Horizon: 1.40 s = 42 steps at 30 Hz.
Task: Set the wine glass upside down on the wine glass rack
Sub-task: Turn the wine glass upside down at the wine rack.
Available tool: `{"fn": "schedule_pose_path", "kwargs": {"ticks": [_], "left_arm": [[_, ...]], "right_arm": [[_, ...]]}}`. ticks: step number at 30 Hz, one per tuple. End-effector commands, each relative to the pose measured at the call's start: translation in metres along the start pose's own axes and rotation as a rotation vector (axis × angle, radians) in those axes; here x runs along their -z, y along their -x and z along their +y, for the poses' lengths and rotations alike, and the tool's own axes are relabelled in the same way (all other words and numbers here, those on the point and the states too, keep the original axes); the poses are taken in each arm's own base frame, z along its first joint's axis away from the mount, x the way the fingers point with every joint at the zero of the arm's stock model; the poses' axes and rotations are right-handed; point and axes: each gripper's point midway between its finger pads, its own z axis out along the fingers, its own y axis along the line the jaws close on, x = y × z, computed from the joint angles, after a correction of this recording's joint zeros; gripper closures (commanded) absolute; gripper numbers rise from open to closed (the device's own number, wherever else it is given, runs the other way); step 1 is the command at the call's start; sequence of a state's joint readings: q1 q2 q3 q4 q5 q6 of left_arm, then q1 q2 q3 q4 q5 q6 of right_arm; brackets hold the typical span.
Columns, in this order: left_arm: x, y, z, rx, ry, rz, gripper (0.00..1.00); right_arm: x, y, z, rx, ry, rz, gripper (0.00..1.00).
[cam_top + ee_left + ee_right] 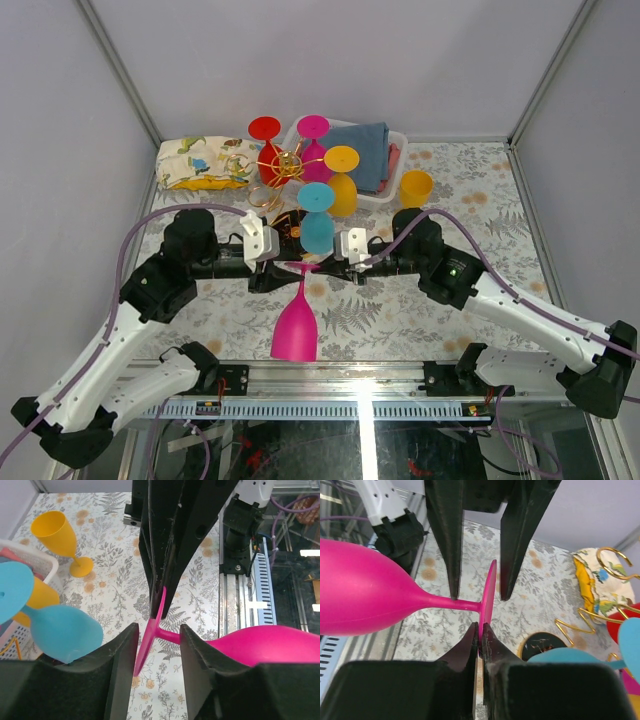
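We found the wine glass point(296, 325) held on its side above the bench point(230, 310). Its foot lay between the two arms and its bowl reached back towards the near rail.

The right fingers point(464, 652) were pinched shut on the rim of the foot. The left fingers point(116, 670) stood narrowly apart, one on each side of the foot, and we saw no contact.

We judged the glass to be light, stiff and smooth, probably coloured plastic and not very fragile. The foot is a thin disc, so a grip on its edge is shallow. With the bowl hanging out as a lever, the glass could pivot or slip in that grip. In our opinion the stem just behind the foot would give a safer hold.

The wine glass rack point(283, 165) stood just beyond the fingers, on the far side from the bowl, and was crowded. The red glass point(264, 127), the pink glass point(313, 126), the yellow glass point(341, 175) and the blue glass point(317, 230) already hung there foot up. The blue glass was the one nearest the fingers.

We could not tell which arm of the rack was free. The white basket point(397, 143) lay just beside the rack. Open room remained on the bench to left and right.
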<state>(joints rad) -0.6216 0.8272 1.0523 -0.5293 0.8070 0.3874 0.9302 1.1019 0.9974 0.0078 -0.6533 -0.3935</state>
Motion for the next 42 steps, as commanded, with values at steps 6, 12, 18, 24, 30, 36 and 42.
{"fn": "schedule_pose_path", "kwargs": {"ticks": [6,12,18,24,30,36,42], "left_arm": [[0.021,0.037,0.032,0.037,0.267,-0.1,0.48],[0.032,0.029,0.055,0.195,0.452,-0.109,0.46],[0.026,0.001,0.053,0.346,0.482,-0.107,0.46],[0.014,0.0,0.045,0.408,0.407,-0.145,0.47],[0.003,-0.006,0.043,0.437,0.364,-0.134,0.51],[-0.007,-0.008,0.041,0.46,0.312,-0.143,0.55],[-0.014,-0.017,0.04,0.475,0.288,-0.125,0.8]], "right_arm": [[0.02,0.005,-0.044,0.134,-0.235,0.08,0.97],[0.039,0.0,-0.075,0.127,-0.434,0.156,0.97],[0.044,0.014,-0.078,0.154,-0.504,0.117,0.98],[0.036,0.029,-0.077,0.313,-0.554,0.067,0.98],[0.036,0.042,-0.08,0.42,-0.619,0.051,0.99],[0.025,0.04,-0.075,0.468,-0.615,0.08,0.98],[0.024,0.047,-0.072,0.449,-0.629,0.035,0.98]]}}
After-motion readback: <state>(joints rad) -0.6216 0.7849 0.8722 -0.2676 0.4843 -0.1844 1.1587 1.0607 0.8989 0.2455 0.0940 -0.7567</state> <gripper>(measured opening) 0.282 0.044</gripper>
